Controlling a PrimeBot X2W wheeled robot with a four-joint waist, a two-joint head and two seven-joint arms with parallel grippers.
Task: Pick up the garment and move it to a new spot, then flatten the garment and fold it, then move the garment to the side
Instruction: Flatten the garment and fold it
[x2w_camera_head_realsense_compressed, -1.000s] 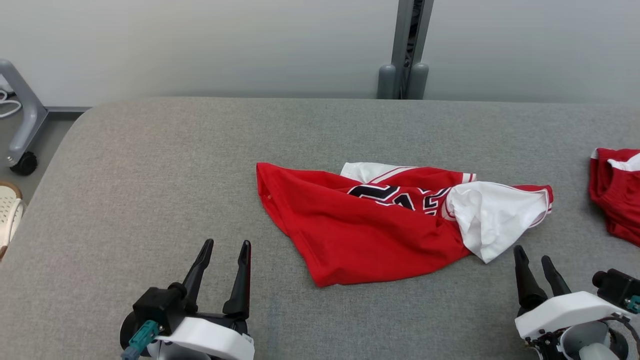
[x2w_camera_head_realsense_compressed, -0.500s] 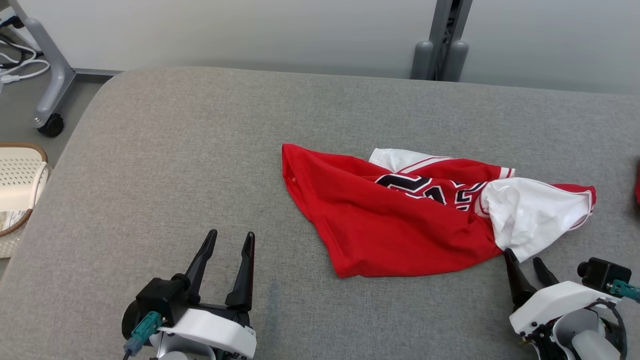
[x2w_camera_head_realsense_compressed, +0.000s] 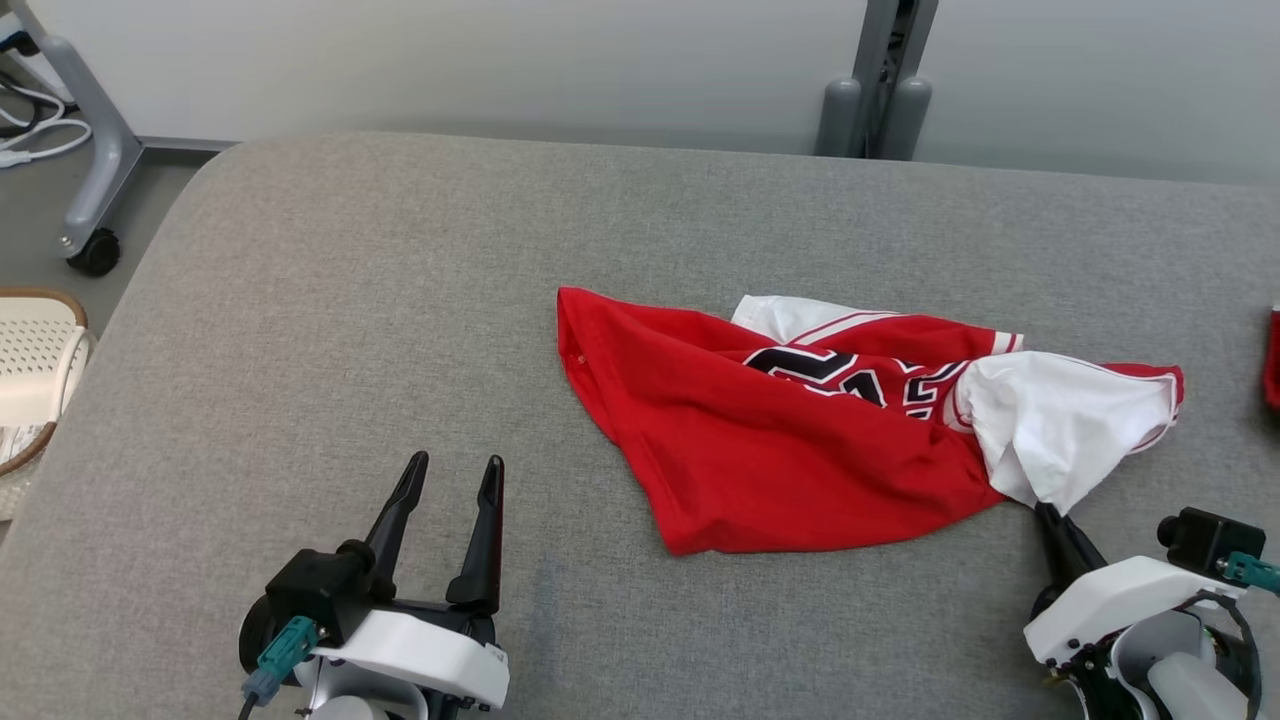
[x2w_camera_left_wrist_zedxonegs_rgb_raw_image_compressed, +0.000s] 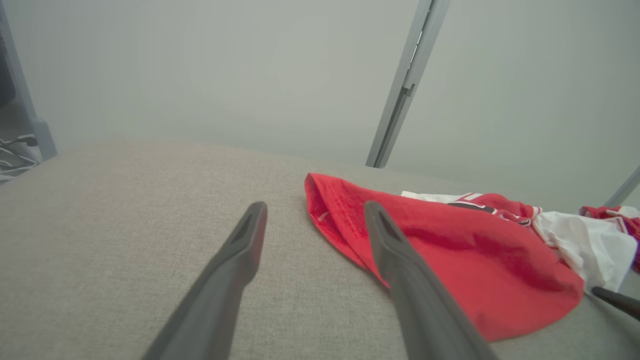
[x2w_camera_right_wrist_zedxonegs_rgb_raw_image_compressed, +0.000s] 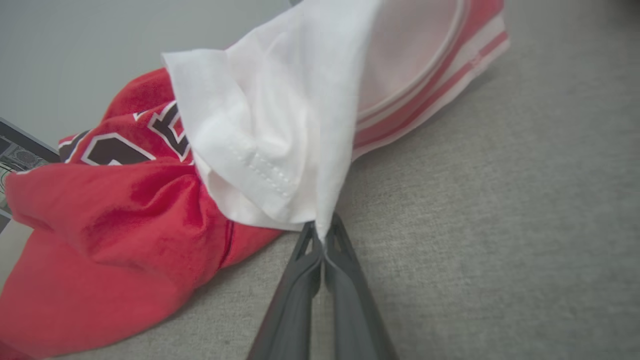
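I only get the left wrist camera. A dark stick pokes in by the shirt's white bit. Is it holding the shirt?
Observer: Yes. The right wrist view shows the right gripper shut on a white corner of the garment.
Operator: Is my left gripper touching it?
Observer: No. The head view shows the left gripper open, with bare table between it and the garment.
Operator: Anything beside the table?
Observer: A pale basket at its left.

left claw (x2w_camera_head_realsense_compressed: 455, 463): lower left of frame, fingers spread, pointing up | right claw (x2w_camera_head_realsense_compressed: 1047, 512): lower right, fingers pressed together, pinching garment (x2w_camera_head_realsense_compressed: 800, 460) corner
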